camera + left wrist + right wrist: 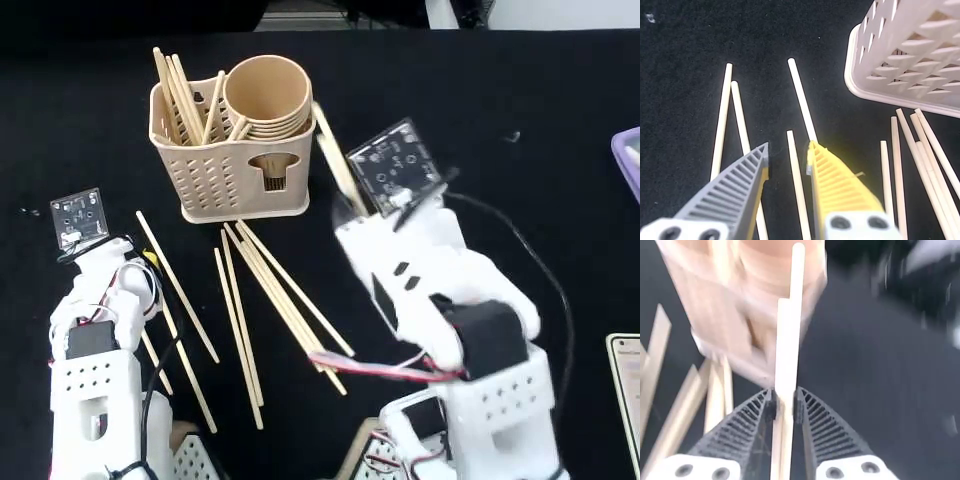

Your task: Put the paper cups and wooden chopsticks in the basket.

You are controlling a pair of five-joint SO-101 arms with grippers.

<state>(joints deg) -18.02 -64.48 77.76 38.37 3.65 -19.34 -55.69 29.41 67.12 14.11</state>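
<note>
Plastic basket [230, 185]; bare-wood chopsticks [280, 290]; paper cups [265, 90]; matt table [520, 100].

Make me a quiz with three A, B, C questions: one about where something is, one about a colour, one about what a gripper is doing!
1. Where are the paper cups?
A. stacked in the basket
B. in the left gripper
C. in the right gripper

2. What colours are the left gripper's fingers?
A. both black
B. grey and yellow
C. both white

3. The right gripper is:
A. open, empty
B. shut on chopsticks
C. shut on a cup

Answers: 1 A, they nest inside the basket; 2 B, one finger of each colour; 3 B, its jaws pinch chopsticks.
</note>
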